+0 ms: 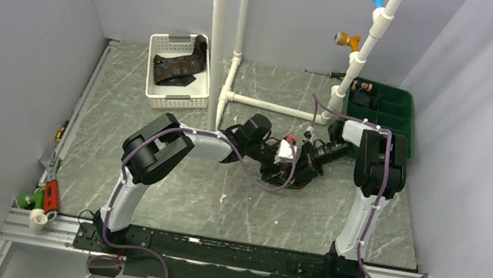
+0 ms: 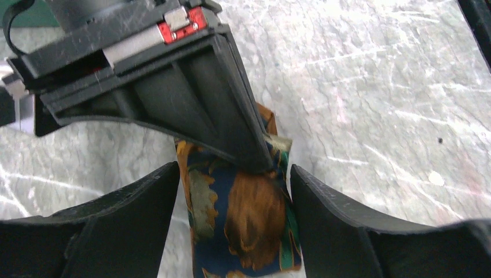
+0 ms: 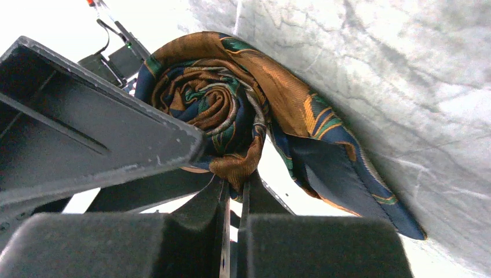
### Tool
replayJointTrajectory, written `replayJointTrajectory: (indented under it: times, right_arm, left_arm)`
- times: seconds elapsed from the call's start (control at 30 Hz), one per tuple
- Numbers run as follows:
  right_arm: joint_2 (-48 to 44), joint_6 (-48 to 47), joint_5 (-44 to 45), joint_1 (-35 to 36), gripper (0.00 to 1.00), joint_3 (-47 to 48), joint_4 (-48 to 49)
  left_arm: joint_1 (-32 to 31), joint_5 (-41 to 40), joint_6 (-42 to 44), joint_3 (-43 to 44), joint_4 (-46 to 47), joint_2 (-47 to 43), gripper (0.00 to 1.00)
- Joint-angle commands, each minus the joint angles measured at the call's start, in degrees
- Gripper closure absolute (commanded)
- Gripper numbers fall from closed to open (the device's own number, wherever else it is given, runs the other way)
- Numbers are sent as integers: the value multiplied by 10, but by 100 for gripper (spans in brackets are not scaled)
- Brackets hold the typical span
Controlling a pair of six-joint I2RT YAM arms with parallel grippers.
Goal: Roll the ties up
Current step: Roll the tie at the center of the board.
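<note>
A tie, dark blue with orange, brown and teal print, is wound into a roll on the marbled grey table, its loose tail hanging to the right. My right gripper is shut on the roll's outer layer at its lower edge. My left gripper is open and straddles the roll; one finger stands a little off the cloth, the other close by it. From above, both grippers meet at mid-table, left gripper and right gripper. A second dark patterned tie lies in the white basket.
The white basket sits at the back left and a green bin at the back right. A white pipe frame rises between them. Hand tools lie by the left table edge.
</note>
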Motion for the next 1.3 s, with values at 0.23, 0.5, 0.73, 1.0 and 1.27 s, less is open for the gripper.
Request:
replayJointTrajectory:
  times: [0.23, 0.5, 0.73, 1.0, 1.27]
  right_arm:
    - [46, -28, 147, -12, 100, 30, 59]
    - [56, -8, 196, -12, 100, 23, 76]
    - [13, -31, 118, -13, 91, 21, 76]
    - [-46, -24, 7, -15, 55, -11, 103]
    - [-35, 11, -41, -15, 66, -23, 148]
  left_arm:
    - [-14, -33, 28, 9, -45, 31, 32]
    - [-14, -30, -3, -21, 0, 16, 39]
    - [-15, -49, -25, 13, -50, 32, 86]
    - [-15, -54, -16, -28, -71, 23, 92]
    - [-15, -52, -20, -16, -79, 27, 91]
